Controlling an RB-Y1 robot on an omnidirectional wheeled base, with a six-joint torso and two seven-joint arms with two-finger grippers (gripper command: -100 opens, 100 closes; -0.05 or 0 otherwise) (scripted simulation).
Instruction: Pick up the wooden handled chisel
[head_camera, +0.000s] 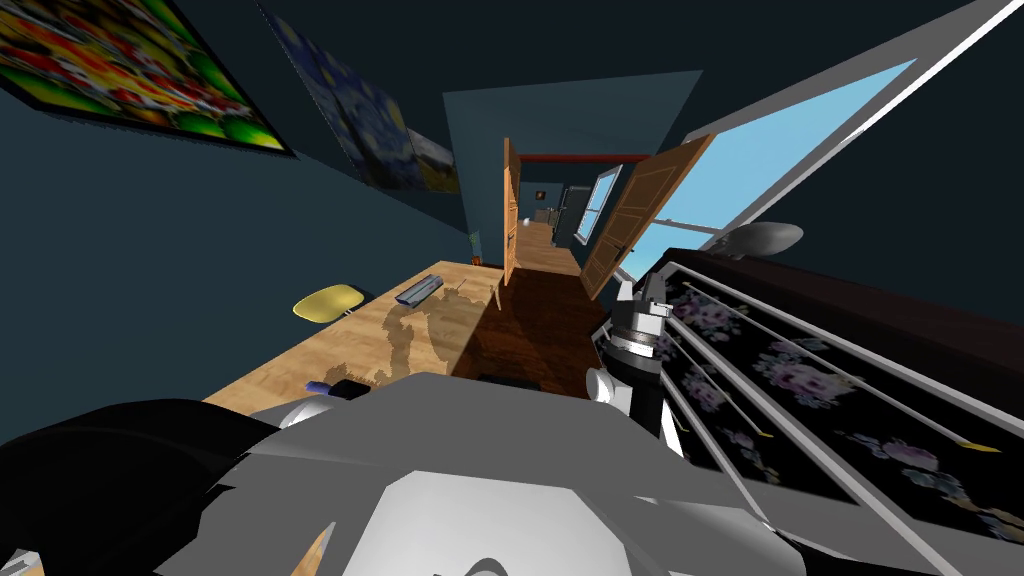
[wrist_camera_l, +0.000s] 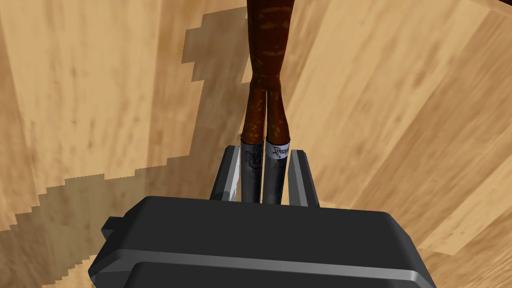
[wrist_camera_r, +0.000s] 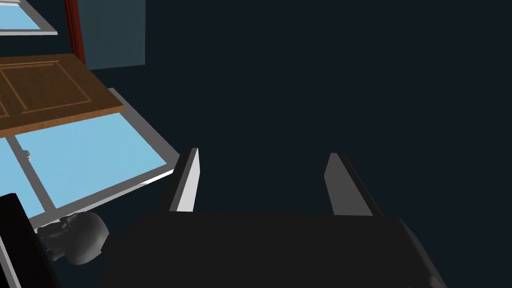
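Observation:
The chisel (wrist_camera_l: 265, 60) has a dark brown wooden handle that splits into two legs side by side, each ending in a grey part, one with a white printed band. My left gripper (wrist_camera_l: 265, 152) is shut on those grey parts, one finger pressing each side. The handle points away from the hand over the light wooden tabletop (wrist_camera_l: 400, 125), where its shadow falls. I cannot tell whether the chisel touches the wood. My right gripper (wrist_camera_r: 260, 182) is open and holds nothing. In the head view the right arm (head_camera: 640, 320) is raised beside the bed.
The long wooden table (head_camera: 440, 330) runs along the dark wall on my left, with a yellow object (head_camera: 327, 301) and a grey-blue object (head_camera: 419, 289) farther along it. A bed with a dark floral cover (head_camera: 800, 380) lies on the right. An open wooden door (head_camera: 640, 215) stands ahead.

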